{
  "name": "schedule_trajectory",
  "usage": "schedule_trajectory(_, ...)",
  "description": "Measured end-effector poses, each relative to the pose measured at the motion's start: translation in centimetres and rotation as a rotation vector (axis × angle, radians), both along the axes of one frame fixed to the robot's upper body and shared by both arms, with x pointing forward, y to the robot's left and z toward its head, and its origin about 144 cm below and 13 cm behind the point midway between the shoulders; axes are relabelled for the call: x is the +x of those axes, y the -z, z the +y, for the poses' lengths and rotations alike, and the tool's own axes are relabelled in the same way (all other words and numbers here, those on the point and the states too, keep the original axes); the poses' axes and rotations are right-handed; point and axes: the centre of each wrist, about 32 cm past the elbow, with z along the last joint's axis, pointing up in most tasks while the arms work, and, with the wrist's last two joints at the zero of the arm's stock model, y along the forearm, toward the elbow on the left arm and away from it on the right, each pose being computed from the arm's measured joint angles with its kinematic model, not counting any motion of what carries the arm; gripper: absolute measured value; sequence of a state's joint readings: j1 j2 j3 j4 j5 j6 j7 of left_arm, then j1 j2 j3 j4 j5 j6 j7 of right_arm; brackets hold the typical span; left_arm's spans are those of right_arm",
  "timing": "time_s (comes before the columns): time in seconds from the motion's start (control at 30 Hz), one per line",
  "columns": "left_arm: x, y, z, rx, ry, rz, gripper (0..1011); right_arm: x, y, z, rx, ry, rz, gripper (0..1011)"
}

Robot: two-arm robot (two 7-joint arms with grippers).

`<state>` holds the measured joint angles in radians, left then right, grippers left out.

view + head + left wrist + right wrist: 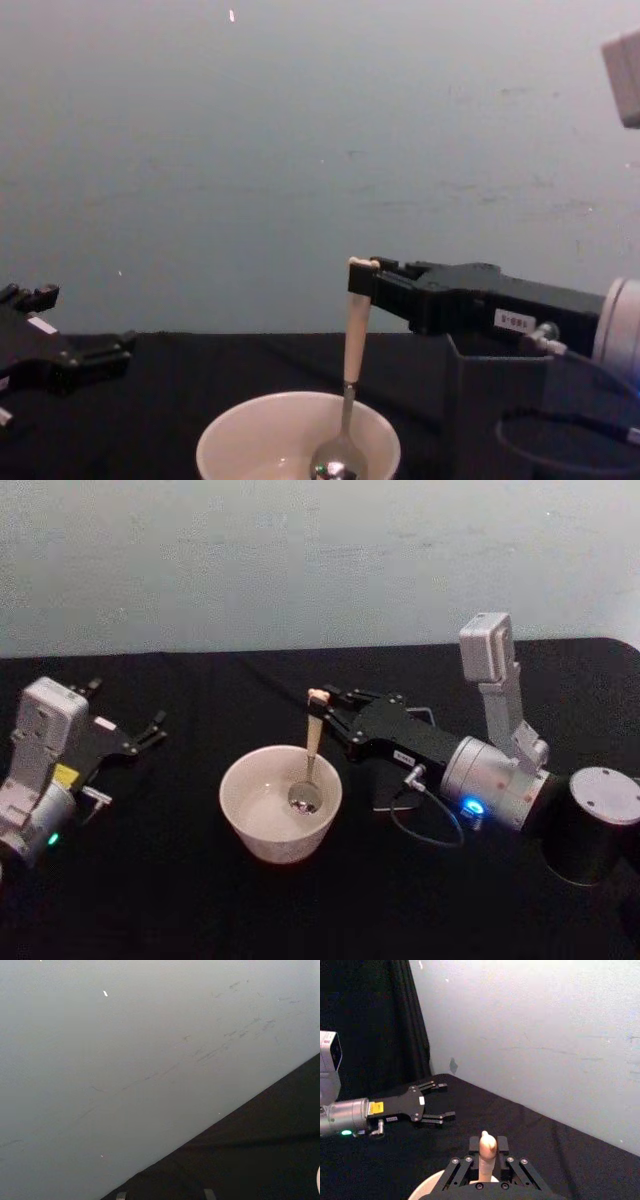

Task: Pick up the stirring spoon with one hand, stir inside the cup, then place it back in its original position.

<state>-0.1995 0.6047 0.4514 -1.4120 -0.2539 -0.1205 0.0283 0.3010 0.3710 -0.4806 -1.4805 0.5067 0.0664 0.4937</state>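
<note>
The cream-white cup [280, 802] stands at the middle of the black table. The stirring spoon [312, 742] stands nearly upright in it, its grey bowl down inside the cup [298, 440] and its beige handle [353, 335] rising above the rim. My right gripper [322, 705] reaches in from the right and is shut on the handle's top end [487, 1151]. Beneath the right arm stands the dark square holder [495, 400], just right of the cup. My left gripper [148, 732] rests open at the table's left, apart from everything.
A dark cylinder with a grey top [592, 825] at the right edge is a joint of the right arm. A thin cable [425, 825] hangs in a loop from that arm. A pale wall rises behind the table's back edge.
</note>
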Motion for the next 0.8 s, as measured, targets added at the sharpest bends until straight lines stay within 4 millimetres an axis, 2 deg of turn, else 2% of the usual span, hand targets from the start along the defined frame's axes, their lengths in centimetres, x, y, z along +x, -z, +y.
schedule_trajectory(0.8,0.00,0.00,0.00,0.000,0.000,0.000,1001,-0.53,-0.78,0.03,0.055,0.061,0.027,211)
